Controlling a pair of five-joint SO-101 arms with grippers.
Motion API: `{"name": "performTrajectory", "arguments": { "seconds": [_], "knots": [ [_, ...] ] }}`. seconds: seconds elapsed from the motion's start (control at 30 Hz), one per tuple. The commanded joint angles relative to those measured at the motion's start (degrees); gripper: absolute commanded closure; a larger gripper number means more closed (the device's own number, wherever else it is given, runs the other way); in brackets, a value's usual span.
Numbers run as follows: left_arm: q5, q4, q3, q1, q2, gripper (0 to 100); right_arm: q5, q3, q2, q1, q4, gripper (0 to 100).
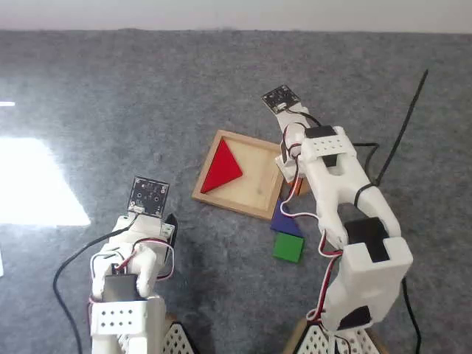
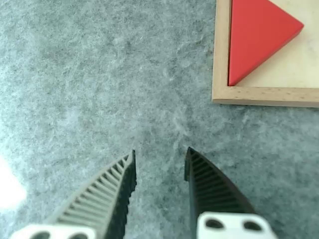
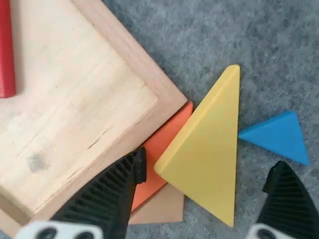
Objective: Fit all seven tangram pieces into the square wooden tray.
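Your right gripper [image 3: 209,167] spreads its fingers [image 3: 109,194] wide around the yellow triangle [image 3: 209,124]. It lies propped on an orange piece [image 3: 162,144] touching the wooden tray [image 3: 134,55], so closing could skid it sideways. Your left gripper [image 2: 160,159] hangs narrowly parted over bare bench [image 2: 99,74].

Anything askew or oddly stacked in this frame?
Yes. Against the outer rim of the tray, the yellow triangle overlaps the orange piece and looks propped on it rather than flat on the mat, with a tan piece showing beneath them. The open right gripper straddles the yellow triangle.
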Motion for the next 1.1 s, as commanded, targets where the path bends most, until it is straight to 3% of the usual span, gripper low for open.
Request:
{"name": "performTrajectory", "arguments": {
  "seconds": [0.0,0.17,0.33,1.07],
  "knots": [
    [-0.7,0.0,-0.5,-0.4,-0.9,85,-0.5,-7.6,3.4,-0.6,2.2,62.7],
    [-0.7,0.0,-0.5,-0.4,-0.9,85,-0.5,-10.1,7.4,-0.7,2.8,63.1],
    [-0.7,0.0,-0.5,-0.4,-0.9,85,-0.6,-10.4,7.7,-0.5,4.4,74.2],
    [-0.7,0.0,-0.5,-0.4,-0.9,85,-0.5,-16.4,7.8,8.0,8.4,83.4]
  ]
}}
